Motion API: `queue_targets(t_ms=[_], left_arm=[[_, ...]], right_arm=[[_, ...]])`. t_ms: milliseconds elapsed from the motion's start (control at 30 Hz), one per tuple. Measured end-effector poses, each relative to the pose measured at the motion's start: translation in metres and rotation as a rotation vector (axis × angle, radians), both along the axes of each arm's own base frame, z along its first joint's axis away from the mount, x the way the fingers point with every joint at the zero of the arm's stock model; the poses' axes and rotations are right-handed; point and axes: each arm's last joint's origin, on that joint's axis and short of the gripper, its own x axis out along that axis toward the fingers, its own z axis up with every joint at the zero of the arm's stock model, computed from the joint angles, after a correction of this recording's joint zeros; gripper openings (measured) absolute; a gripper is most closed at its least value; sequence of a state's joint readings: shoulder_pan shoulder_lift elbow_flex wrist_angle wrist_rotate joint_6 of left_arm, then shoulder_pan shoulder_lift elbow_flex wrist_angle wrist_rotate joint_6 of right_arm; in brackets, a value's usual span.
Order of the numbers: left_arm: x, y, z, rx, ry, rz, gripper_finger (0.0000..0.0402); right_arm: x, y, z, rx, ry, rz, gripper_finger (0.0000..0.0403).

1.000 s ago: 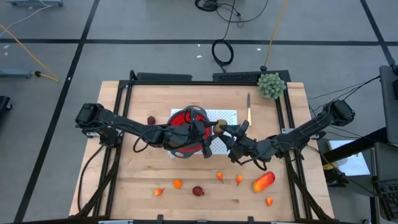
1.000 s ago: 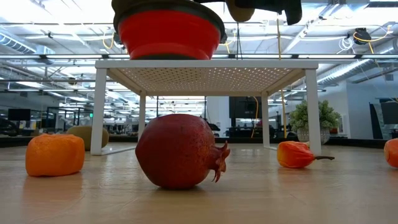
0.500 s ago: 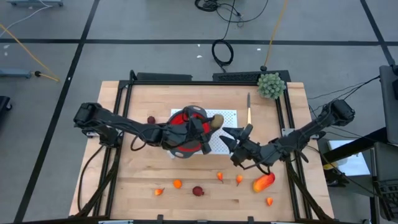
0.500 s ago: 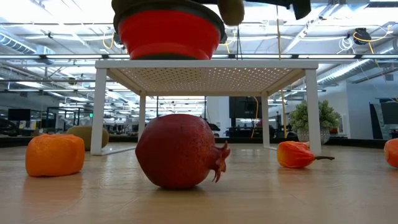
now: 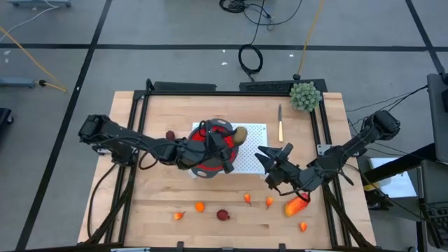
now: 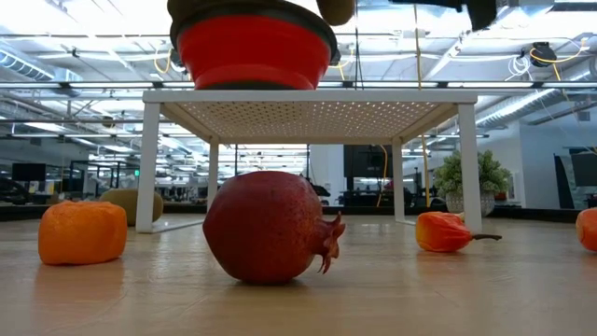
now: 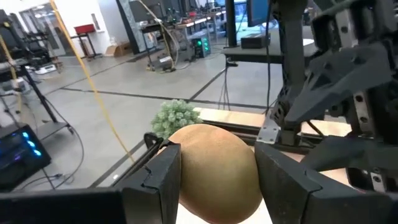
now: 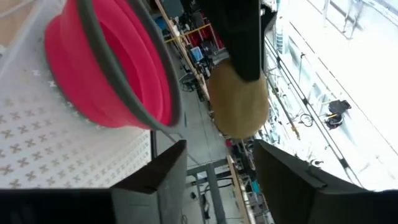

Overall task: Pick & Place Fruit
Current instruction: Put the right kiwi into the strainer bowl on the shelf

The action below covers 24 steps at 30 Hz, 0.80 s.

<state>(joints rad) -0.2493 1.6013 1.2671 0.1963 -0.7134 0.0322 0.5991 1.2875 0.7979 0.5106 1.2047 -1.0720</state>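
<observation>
A brown kiwi point(image 5: 240, 134) hangs above the white perforated stand point(image 5: 257, 131), just right of the red bowl point(image 5: 201, 137) that sits on the stand. My left gripper point(image 5: 234, 138) reaches over the bowl from the left and is shut on the kiwi point(image 7: 214, 155). My right gripper point(image 5: 269, 155) stands to the kiwi's right, open, with nothing between its fingers point(image 8: 158, 180). It looks at the bowl point(image 8: 106, 68) and the kiwi point(image 8: 239, 99). The low view shows the kiwi point(image 6: 336, 9) level with the bowl point(image 6: 254, 47). My left gripper pinches the kiwi's two opposite sides point(image 7: 186, 168) between its two fingers. The fingers lie about level and come from the table's left, over the bowl. The kiwi is lifted clear of the stand, beside the bowl's right rim.
On the near part of the table lie a dark red pomegranate point(image 5: 222, 215), several orange bits point(image 5: 199, 206) and a red-orange oblong point(image 5: 297, 205). A dark red ball point(image 5: 170, 135) lies left of the stand. A knife point(image 5: 280, 122) and a green bushy ball point(image 5: 305, 96) are at the far right.
My right gripper has drawn back from the kiwi toward the table's right and near edges. The kiwi stays in my left gripper, which has carried it a little toward the far edge and the bowl.
</observation>
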Motion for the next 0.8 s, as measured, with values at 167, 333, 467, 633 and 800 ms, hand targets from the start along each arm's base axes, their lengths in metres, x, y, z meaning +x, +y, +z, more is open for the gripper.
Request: queue_targets(t_ms=[167, 333, 467, 633, 800], left_arm=[[-0.005, -0.008, 0.001, 0.020, 0.014, 0.010, 0.0172], [-0.008, -0.015, 0.002, 0.029, 0.023, 0.002, 0.0172], [-0.013, -0.021, 0.003, 0.027, 0.044, -0.010, 0.0172], [-0.016, -0.026, 0.001, 0.031, 0.067, 0.007, 0.0172], [-0.019, -0.031, 0.000, 0.032, 0.078, -0.002, 0.0172]], right_arm=[[-0.013, -0.005, -0.006, 0.039, -0.025, 0.012, 0.0121], [-0.026, -0.014, -0.005, 0.095, -0.073, 0.014, 0.0071], [-0.036, -0.020, -0.005, 0.161, -0.115, 0.107, 0.0036], [-0.050, -0.028, -0.004, 0.261, -0.150, 0.234, 0.0003], [-0.063, -0.036, -0.002, 0.368, -0.177, 0.306, 0.0003]])
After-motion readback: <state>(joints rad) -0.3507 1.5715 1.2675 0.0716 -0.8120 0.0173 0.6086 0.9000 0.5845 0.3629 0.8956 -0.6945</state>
